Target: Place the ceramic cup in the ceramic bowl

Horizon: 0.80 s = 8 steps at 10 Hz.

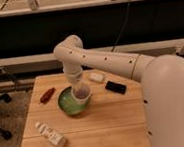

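The green ceramic bowl (69,104) sits on the wooden table (107,126), left of centre. The pale ceramic cup (82,93) is at the bowl's right side, over its inside, under the end of my white arm. My gripper (79,86) reaches straight down onto the cup from above. Whether the cup rests on the bowl's floor or hangs just above it I cannot tell.
A white labelled bottle (50,135) lies at the table's front left. A red object (47,95) lies left of the bowl. A white object (97,77) and a black object (116,87) lie behind and right of the bowl.
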Motion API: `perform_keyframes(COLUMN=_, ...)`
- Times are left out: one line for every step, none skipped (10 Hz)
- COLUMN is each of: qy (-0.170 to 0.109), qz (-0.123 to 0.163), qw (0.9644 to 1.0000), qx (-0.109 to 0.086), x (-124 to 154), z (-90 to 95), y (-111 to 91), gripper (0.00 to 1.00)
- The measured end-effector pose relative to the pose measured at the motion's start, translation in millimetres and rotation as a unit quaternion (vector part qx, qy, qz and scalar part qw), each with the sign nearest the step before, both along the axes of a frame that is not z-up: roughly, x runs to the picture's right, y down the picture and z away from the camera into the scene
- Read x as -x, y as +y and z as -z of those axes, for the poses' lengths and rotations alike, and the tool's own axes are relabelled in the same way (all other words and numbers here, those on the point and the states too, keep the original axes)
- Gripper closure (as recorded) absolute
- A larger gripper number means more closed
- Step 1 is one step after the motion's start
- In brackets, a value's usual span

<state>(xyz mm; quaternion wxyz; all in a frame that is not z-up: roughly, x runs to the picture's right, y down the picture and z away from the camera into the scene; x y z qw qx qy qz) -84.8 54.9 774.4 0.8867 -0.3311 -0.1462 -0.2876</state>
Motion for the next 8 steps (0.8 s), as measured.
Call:
perform_keyframes(qy=0.000, qz=0.001, qw=1.0000, qx=0.000, x=-0.3, z=-1.8, y=1.1, gripper=1.00)
perform_keyframes(qy=-0.001, qz=0.001, qw=1.0000, qx=-0.001, x=-0.1, z=-3.2, y=1.3, gripper=1.00)
perform_keyframes(qy=-0.001, qz=0.002, qw=1.0000, qx=-0.001, x=-0.2, z=-4.8, y=2.3, gripper=1.00)
perform_keyframes(qy=-0.001, qz=0.003, qw=1.0000, qx=-0.001, x=-0.5, z=-6.2, y=3.3, gripper=1.00)
perform_keyframes(qy=-0.001, qz=0.004, qw=1.0000, qx=-0.001, x=-0.4, z=-7.1, y=3.5, gripper=0.97)
perform_keyframes(qy=-0.001, qz=0.005, qw=1.0000, qx=-0.002, x=-0.6, z=-8.7, y=3.7, gripper=0.90)
perform_keyframes(qy=-0.002, qz=0.005, qw=1.0000, qx=-0.003, x=-0.9, z=-10.6, y=3.9, gripper=0.79)
perform_keyframes(qy=-0.002, qz=0.006, qw=1.0000, qx=-0.003, x=-1.1, z=-11.5, y=4.2, gripper=0.76)
